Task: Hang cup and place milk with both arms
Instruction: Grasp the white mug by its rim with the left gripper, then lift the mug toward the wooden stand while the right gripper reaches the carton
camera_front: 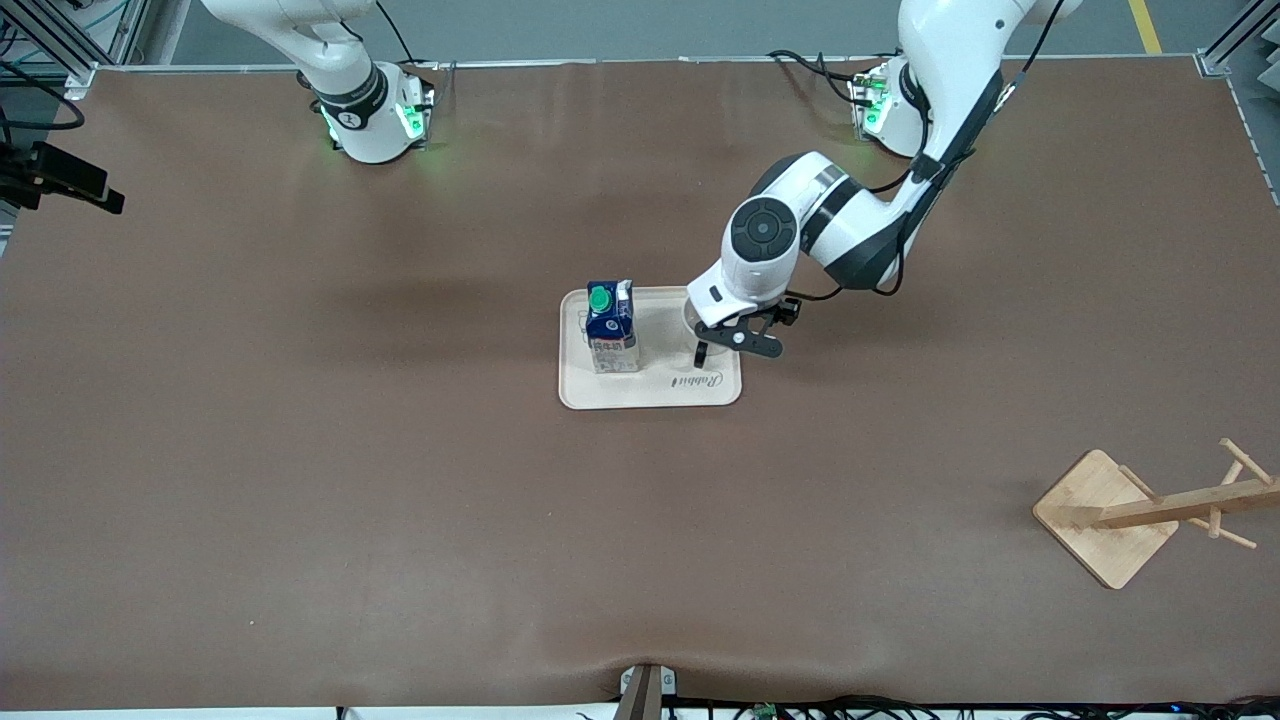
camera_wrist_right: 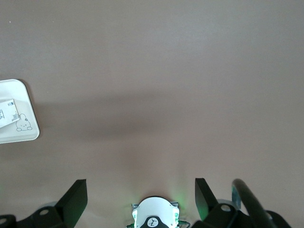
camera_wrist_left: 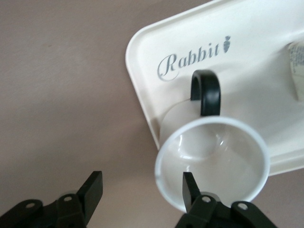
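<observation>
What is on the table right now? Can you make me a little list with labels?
tray: cream tray mid-table, printed "Rabbit"
milk: carton upright on the tray
cup: white cup with black handle, on the tray's edge toward the left arm's end
rack: wooden rack toward the left arm's end, nothing hung on it
left end effector: open, over the cup, one finger inside its rim
right end effector: open, holding nothing; the right arm waits above bare table

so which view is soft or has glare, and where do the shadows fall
Left wrist view: the cup is slightly soft, with pale highlights inside its bowl, and the left gripper fingers are open around its rim. Front view: green base light spills onto the table, and a soft shadow lies near the tray. Right wrist view: a broad arm shadow crosses the table.
</observation>
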Robot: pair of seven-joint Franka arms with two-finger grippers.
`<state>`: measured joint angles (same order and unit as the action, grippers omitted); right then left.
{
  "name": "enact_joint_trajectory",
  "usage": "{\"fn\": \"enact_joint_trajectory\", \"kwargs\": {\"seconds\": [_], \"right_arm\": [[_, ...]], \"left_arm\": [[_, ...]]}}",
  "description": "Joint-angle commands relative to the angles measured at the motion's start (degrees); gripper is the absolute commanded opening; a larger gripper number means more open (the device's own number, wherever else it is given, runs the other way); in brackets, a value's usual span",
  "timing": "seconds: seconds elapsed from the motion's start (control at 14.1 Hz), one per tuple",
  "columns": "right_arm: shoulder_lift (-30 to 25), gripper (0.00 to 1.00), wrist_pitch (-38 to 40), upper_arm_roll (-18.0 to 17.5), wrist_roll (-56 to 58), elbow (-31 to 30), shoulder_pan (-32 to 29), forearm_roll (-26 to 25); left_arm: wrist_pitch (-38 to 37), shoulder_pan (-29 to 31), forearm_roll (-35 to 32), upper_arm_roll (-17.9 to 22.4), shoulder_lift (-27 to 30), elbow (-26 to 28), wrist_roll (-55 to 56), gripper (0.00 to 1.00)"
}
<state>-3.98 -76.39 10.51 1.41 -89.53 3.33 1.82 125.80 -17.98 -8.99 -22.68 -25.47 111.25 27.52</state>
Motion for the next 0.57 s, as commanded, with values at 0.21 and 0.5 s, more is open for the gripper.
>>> {"fn": "enact_joint_trajectory", "kwargs": {"seconds": [0.21, 0.5], "right_arm": [[-0.4, 1.00, 0.4, -0.7, 0.5, -0.3, -1.6, 1.5], [-0.2, 1.00, 0.3, -0.7, 0.5, -0.2, -1.6, 1.9]], "left_arm": [[3.0, -0.4, -1.2, -0.3, -3.5, -0.9, -0.4, 0.11], [0.7, -0.6, -1.3, -0.3, -3.5, -4.6, -0.1, 0.00]]}}
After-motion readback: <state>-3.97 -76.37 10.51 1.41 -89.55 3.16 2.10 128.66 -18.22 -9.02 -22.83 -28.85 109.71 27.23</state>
